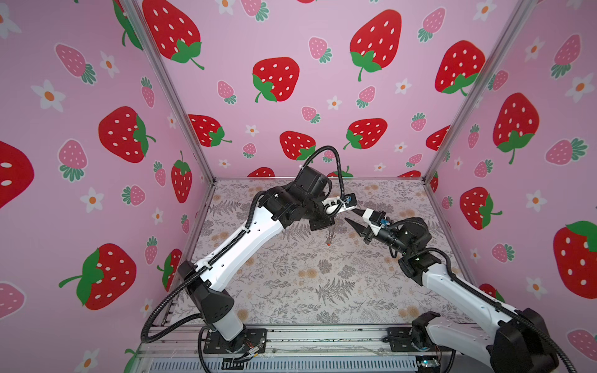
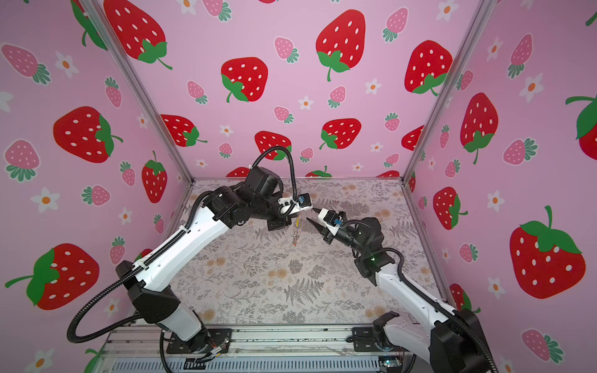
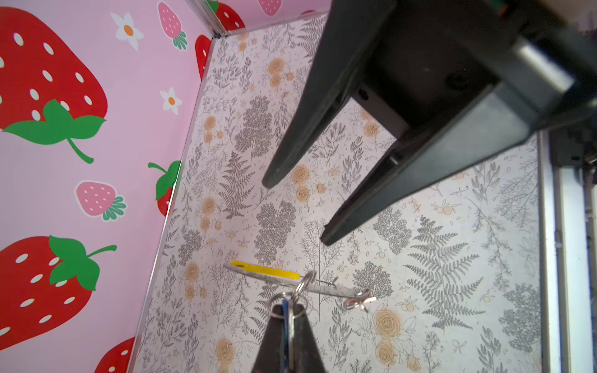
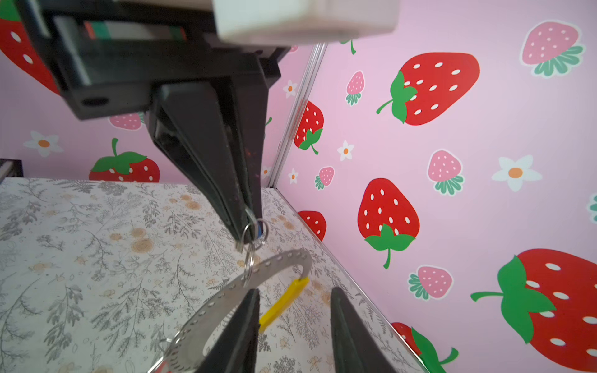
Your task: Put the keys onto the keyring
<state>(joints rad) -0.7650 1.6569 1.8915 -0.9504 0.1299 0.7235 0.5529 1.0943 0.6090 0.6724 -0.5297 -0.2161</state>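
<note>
Wrist views alone reveal left fingers (image 3: 271, 339) pinched on the blue-tagged key (image 3: 285, 307) carrying the keyring (image 4: 277, 259); right fingers (image 4: 349, 332) apart, empty.

A floral-print table surface (image 1: 290, 274) enclosed by pink strawberry-print walls (image 1: 290, 42).

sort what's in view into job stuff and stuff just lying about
job: keyring, blue key, red key, left gripper, right gripper
not job, only backdrop: floral table, strawberry walls
</note>
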